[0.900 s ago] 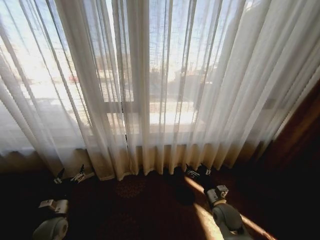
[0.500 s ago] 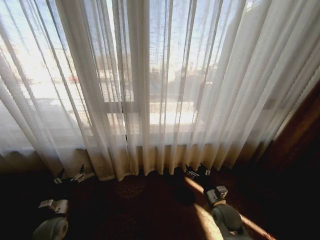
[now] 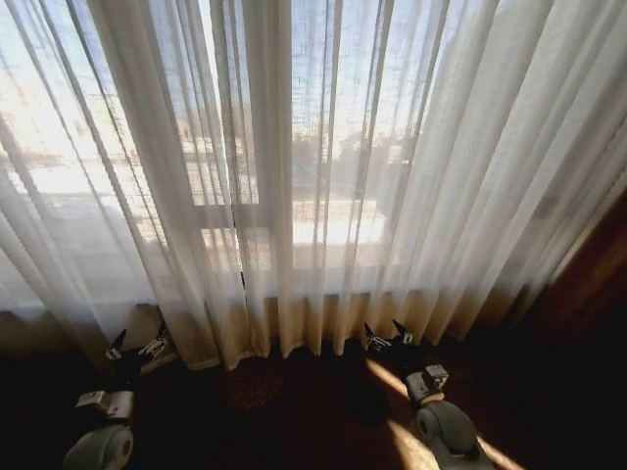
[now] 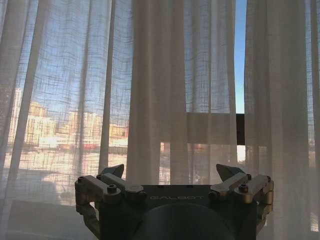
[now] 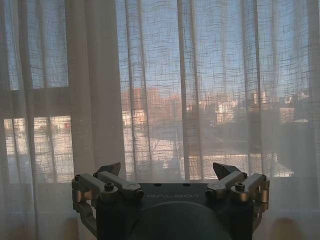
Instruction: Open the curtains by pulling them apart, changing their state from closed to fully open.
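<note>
While both pairs of fingers stand spread wide with nothing between them, the curtains hang closed across the window just ahead of them. In the left wrist view the left gripper points straight at the fabric, its dark fingertips apart and clear of the pleats; a narrow slit of bare sky and window frame shows between two panels off to one side. In the right wrist view the right gripper likewise faces the cloth, fingers released and holding nothing, with buildings showing dimly through the weave. From the head view the left gripper sits low on the robot's left, near the curtain hem, and the right gripper sits low, right of centre, just short of the hem. Whether either tip touches the fabric cannot be told. Both grey arms rise from the bottom edge over a dark floor, where a streak of sunlight lies beside the right arm. At the far right a dark brown drape hangs beside the sheer panels.
</note>
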Robot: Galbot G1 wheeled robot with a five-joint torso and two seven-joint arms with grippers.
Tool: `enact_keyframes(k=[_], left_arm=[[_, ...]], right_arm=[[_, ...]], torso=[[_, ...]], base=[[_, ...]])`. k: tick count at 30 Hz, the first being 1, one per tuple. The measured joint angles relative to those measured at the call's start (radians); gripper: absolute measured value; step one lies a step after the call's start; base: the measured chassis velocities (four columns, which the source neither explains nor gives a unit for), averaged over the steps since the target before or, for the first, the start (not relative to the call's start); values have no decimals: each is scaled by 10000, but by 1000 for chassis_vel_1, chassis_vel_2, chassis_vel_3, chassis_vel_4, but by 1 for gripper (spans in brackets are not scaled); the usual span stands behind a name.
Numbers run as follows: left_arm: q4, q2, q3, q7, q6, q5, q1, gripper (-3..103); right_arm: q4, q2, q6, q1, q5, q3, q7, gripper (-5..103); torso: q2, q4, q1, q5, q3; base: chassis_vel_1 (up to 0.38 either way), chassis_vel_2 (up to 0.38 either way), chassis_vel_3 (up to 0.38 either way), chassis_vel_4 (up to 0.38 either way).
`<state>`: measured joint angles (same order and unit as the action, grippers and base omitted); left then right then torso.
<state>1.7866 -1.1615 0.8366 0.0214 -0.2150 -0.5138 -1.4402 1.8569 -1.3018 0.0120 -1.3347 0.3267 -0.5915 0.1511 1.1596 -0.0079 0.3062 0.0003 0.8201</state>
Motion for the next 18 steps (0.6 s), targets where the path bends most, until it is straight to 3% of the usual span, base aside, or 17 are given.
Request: enact_keyframes(k=[12, 18], left_arm=[[0, 1, 0, 0, 0, 0, 1, 100], [0, 1, 0, 0, 0, 0, 4, 100]], right_arm=[[-167, -53, -121, 149, -112, 177, 225, 100], [-445, -108, -347, 423, -175, 333, 207, 100]], torso=[[0, 0, 1, -2, 0], [-4, 3, 10, 1, 3]], base=[[-296, 333, 318, -343], [-128, 134, 152, -112]])
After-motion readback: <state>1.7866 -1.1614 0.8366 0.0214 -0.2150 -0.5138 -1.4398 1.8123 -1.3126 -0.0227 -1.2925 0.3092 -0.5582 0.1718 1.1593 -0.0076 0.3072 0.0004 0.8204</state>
